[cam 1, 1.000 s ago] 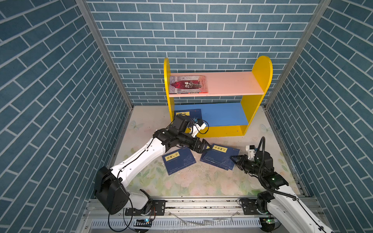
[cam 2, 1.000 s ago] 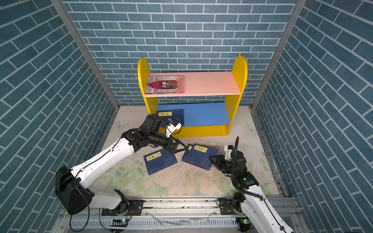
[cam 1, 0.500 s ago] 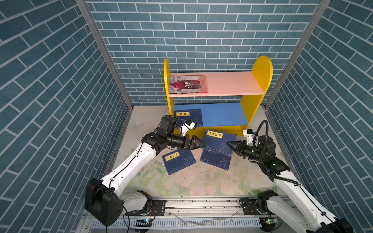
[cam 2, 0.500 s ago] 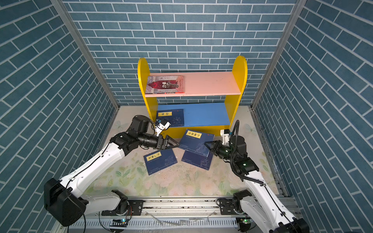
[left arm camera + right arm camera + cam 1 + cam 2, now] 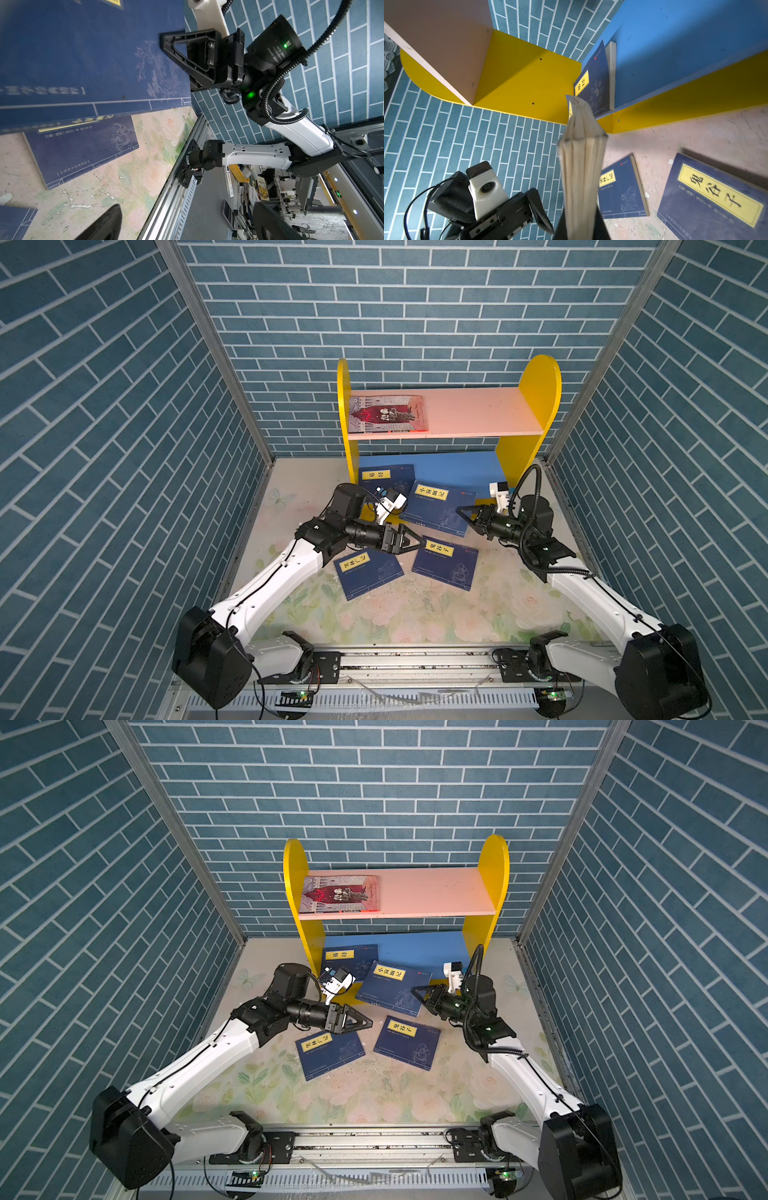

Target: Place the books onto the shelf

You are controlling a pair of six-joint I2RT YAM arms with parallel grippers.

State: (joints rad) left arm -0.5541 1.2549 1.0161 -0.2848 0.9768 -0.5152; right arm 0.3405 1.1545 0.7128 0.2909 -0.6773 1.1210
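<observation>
Between the two arms, just in front of the shelf (image 5: 536,406), a navy book (image 5: 442,508) hangs clear of the flowered mat (image 5: 415,614), pinched at one edge by the right gripper (image 5: 460,510). Its jaws are clamped on it. The right wrist view shows the page edges (image 5: 581,158) running straight out from the grip. The cover faces up and the far edge points at the blue lower board (image 5: 457,468), which seems the likely spot for it. Whether that far edge already rests on the yellow base strip (image 5: 675,93) I cannot tell.

The left gripper (image 5: 422,546) hovers with its jaws spread wide and nothing between them. It sits well above two more navy books (image 5: 368,574) (image 5: 446,568), both flat on the mat. It is probably waiting there to steady the lifted book or to take one of that pair.

Two books are already in place. A grey-and-red book (image 5: 388,414) lies flat at the left end of the pink upper board (image 5: 478,410). Another navy one (image 5: 386,481) lies flat at the left end of the lower board, leaving the right part bare. An edge pinch on a soft book lets it sag, so sliding it in flat looks safer than dropping it.
</observation>
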